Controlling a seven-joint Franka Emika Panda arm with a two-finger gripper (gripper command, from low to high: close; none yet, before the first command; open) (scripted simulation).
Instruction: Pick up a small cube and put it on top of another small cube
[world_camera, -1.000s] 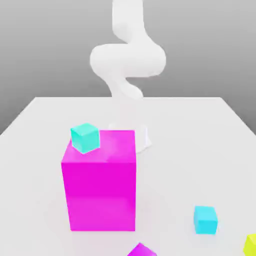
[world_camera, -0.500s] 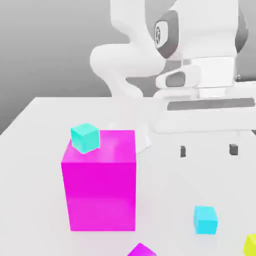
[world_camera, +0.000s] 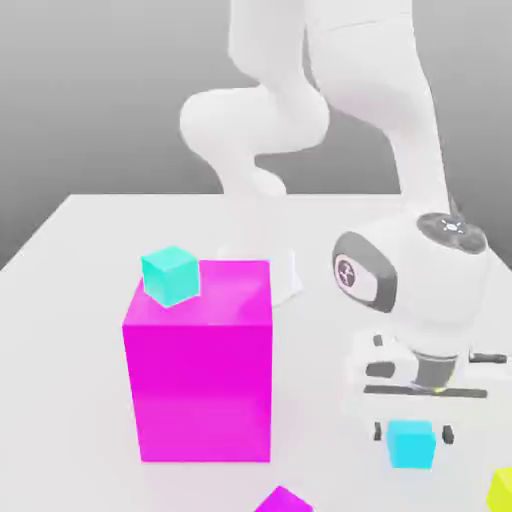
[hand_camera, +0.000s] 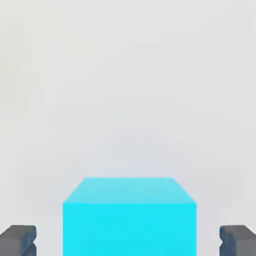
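Note:
The small sky-blue cube (world_camera: 411, 445) rests on the white table near the front, at the exterior view's right. My gripper (world_camera: 412, 433) has come down over it, one dark fingertip (world_camera: 378, 432) on each side. In the hand view the sky-blue cube (hand_camera: 129, 217) sits between the fingers (hand_camera: 17, 240) of the gripper (hand_camera: 128, 242), with a gap showing on both sides, so the gripper is open around it. The other small cube, teal (world_camera: 169, 274), appears to sit on the top of the big magenta block (world_camera: 200, 380), at its far left edge.
The tall magenta block stands at the exterior view's left of the gripper. A yellow-green cube (world_camera: 503, 490) lies at the front right corner. Another magenta piece (world_camera: 283, 500) shows at the front edge. The arm's base (world_camera: 285, 275) is behind the block.
The arm has swung in and dropped from high above down to the sky-blue cube. Its fingers now straddle the cube and stand about as far apart as before. No cube has moved.

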